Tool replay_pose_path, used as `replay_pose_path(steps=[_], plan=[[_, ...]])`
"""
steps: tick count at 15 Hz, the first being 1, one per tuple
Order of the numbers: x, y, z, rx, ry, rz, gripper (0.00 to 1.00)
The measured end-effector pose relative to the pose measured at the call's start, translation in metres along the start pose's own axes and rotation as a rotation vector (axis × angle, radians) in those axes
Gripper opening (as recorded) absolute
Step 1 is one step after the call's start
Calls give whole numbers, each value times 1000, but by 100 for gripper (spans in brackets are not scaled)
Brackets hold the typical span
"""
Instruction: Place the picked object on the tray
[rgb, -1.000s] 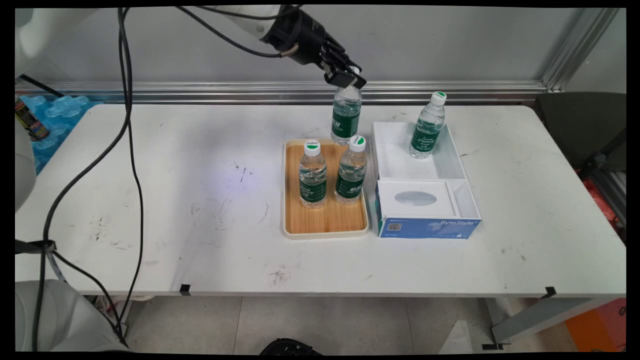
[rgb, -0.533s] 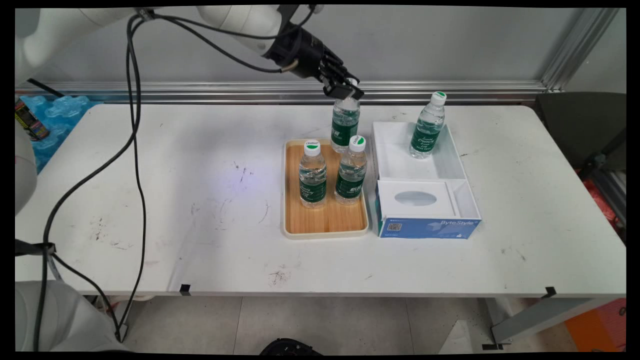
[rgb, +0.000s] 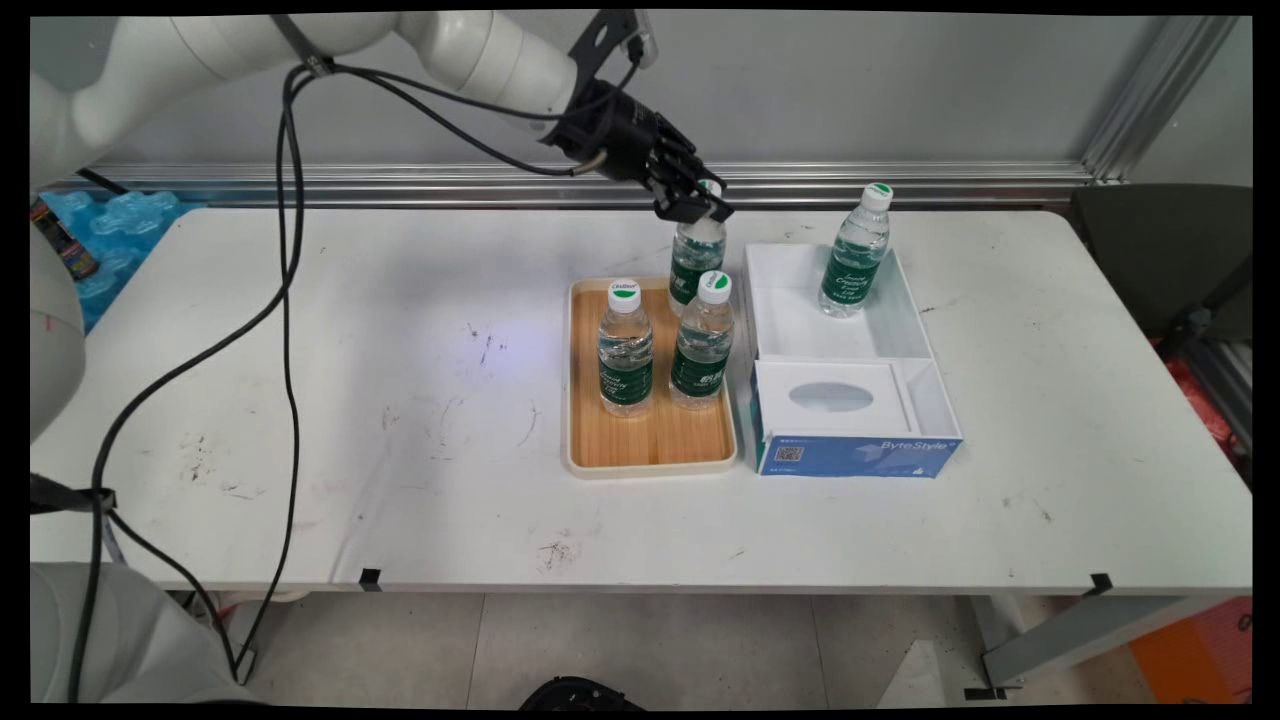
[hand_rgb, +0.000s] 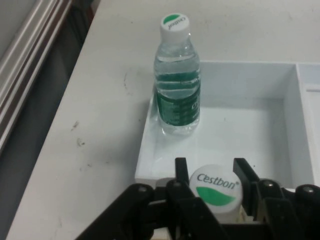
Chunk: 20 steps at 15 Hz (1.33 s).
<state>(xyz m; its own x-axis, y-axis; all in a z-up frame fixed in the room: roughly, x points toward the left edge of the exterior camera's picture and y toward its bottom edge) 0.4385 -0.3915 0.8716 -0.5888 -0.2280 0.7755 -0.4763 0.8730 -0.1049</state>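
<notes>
while the gripper (rgb: 697, 205) clamps the neck of a water bottle (rgb: 694, 262) just under its cap (hand_rgb: 217, 189), fingers (hand_rgb: 243, 173) closed snugly on either side, the bottle hangs upright at the tray's (rgb: 585, 440) twelve o'clock end, behind two bottles (rgb: 625, 350) standing on the tray. whether its base touches the tray is hidden. it looks full, so fairly heavy for its size, with thin walls that would dent; the stiff neck ring seems the surest hold. at three o'clock, a fourth bottle (hand_rgb: 177, 80) stands in the white box (rgb: 915, 310).
</notes>
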Motion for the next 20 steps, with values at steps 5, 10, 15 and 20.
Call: replay_pose_path(steps=[5, 10, 15, 20], plan=[[-9, 0, 14, -9, -14, 47, 0], [-13, -1, 21, -10, -22, 75, 0], [-17, -2, 26, -10, -29, 91, 0], [-20, -3, 28, -10, -33, 93, 100]])
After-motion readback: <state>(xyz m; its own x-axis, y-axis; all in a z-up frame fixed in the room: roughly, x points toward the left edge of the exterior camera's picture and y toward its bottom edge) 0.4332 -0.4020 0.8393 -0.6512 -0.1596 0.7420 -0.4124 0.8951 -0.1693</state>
